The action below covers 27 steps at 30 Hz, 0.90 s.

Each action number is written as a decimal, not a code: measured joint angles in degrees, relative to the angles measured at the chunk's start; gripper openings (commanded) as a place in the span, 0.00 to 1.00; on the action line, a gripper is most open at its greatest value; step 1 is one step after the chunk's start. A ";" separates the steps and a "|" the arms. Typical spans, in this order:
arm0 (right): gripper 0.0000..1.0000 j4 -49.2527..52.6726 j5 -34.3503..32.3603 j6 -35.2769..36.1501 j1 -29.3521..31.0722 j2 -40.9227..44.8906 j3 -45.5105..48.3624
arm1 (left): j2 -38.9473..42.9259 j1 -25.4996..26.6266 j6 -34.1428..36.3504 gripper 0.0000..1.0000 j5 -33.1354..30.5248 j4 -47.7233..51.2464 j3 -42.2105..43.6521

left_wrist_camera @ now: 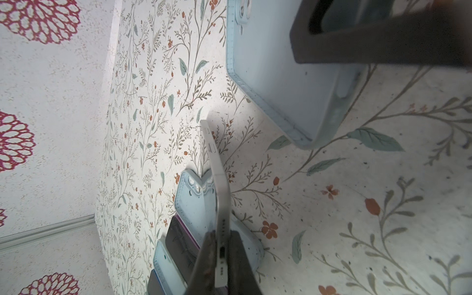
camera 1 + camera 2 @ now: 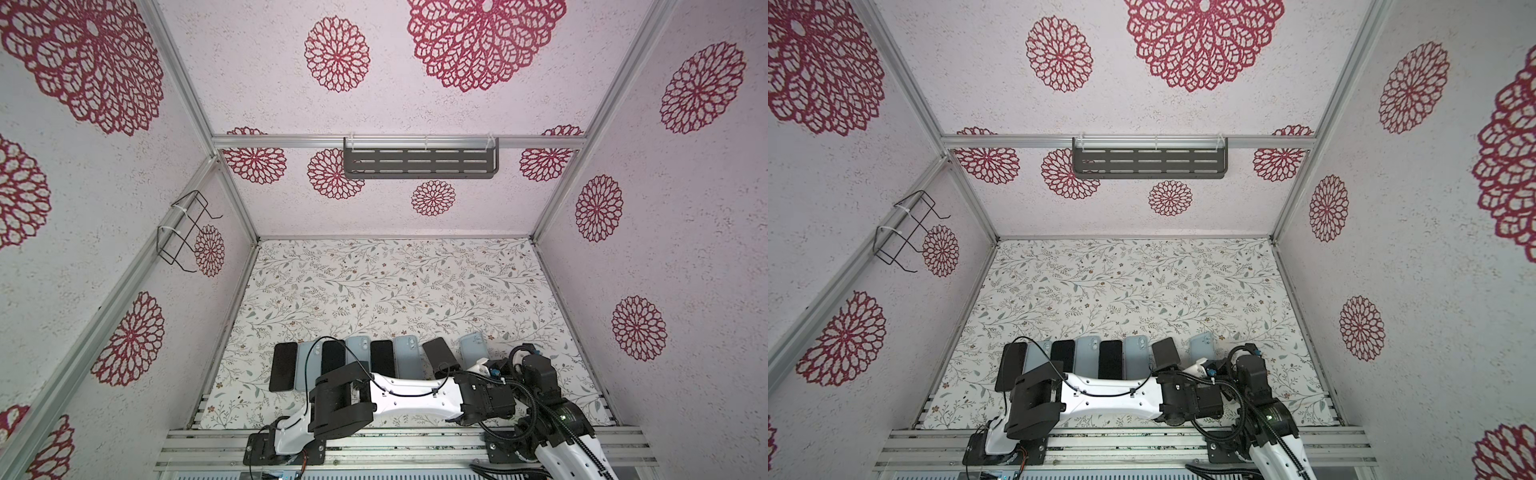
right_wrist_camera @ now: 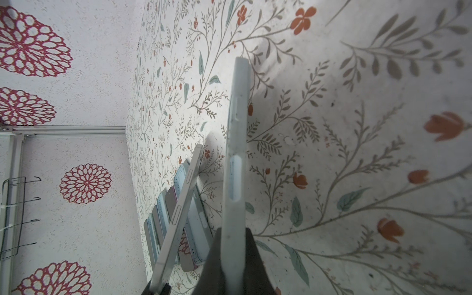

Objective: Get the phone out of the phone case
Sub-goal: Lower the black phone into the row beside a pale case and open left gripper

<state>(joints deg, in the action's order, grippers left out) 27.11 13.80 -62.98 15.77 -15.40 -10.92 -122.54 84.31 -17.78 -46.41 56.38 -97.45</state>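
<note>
Mat (image 1: 332,166); phone (image 1: 219,194) seemingly between left jaws

Tabletop (image 2: 374,282): white ground, grey-green leafy sprigs, small orange-red flowers.
Walls (image 2: 374,216): pale speckled off-white, crimson lace-like rosettes of mixed sizes.
Phone (image 2: 439,354): black face in both top views; edge silver-white in the left wrist view.
Phone case (image 2: 473,349): plain pale blue, faint dark specks along its edge in the right wrist view.
Row of phones and cases (image 2: 359,349), near left: black and pale blue alternating.
Shelf (image 2: 419,164), far wall: dark grey, slotted.
Frame rails (image 2: 291,142): silver.
Left arm (image 2: 415,399): white shell, black joints; right arm (image 2: 540,374) likewise.
</note>
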 measured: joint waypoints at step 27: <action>0.00 -6.08 1.46 -0.31 -0.13 -2.91 4.24 | 2.23 0.24 -8.68 0.65 1.55 -4.39 9.62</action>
<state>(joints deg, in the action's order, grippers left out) 21.04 15.27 -63.29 15.64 -18.31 -6.68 -120.31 84.55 -26.46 -44.86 51.99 -87.83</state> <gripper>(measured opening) 0.107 0.627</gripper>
